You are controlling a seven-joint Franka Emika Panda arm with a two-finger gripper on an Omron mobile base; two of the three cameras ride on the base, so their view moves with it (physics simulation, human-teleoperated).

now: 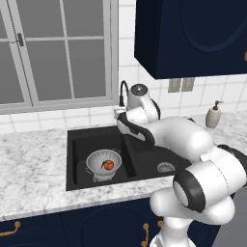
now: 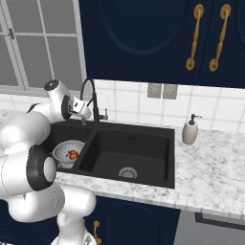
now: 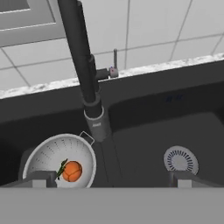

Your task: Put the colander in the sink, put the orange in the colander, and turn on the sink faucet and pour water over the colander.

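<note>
With the colander [image 1: 103, 164] already sitting in the left basin of the sink [image 1: 77, 140] and the orange [image 1: 109, 165] resting inside it, two of the three jobs look done. What is left, by the look of it, is the water: no stream shows from the sink faucet [image 3: 81, 65], and in the hand view its spout hangs over the divider just beside the colander's rim, not squarely above the bowl. The gripper [image 3: 109, 181] hovers up near the faucet neck, jaws spread wide and holding nothing, its two tips framing colander on one side and the right basin's drain [image 3: 180, 159] on the other. The small side lever [image 3: 113, 65] stands at the faucet's base against the back wall, untouched. So the call now would be lever first, then perhaps swinging the spout over the orange.
</note>
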